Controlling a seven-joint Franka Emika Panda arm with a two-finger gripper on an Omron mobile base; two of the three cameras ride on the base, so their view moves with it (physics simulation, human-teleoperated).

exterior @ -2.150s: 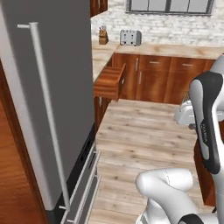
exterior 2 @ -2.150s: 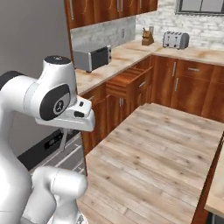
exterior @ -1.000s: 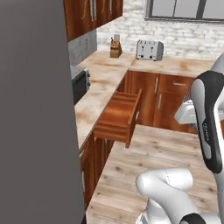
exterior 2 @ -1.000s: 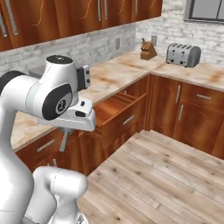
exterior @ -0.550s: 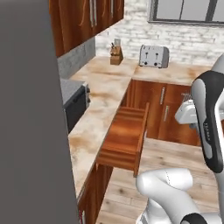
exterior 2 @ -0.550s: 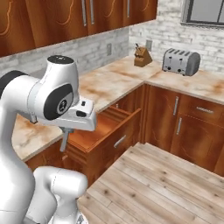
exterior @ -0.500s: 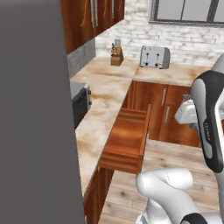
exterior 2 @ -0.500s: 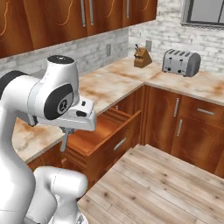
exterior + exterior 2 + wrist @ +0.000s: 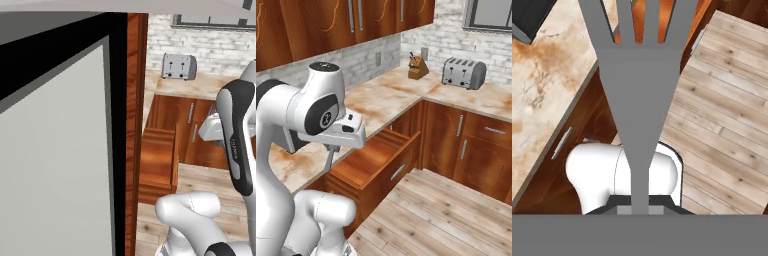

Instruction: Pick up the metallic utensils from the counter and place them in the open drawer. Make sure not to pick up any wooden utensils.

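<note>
You see the beige marble-like tabletop (image 9: 381, 102) with rusty-brown stains, and set into its cabinets the open reddish-brown wooden drawer (image 9: 373, 161). Farther along that tabletop stands a silver toaster (image 9: 464, 73). Over the drawer's near corner, the claw (image 9: 330, 156) is closed on a thin silver-grey metal fork (image 9: 641, 90), tines pointing away from the hand.
</note>
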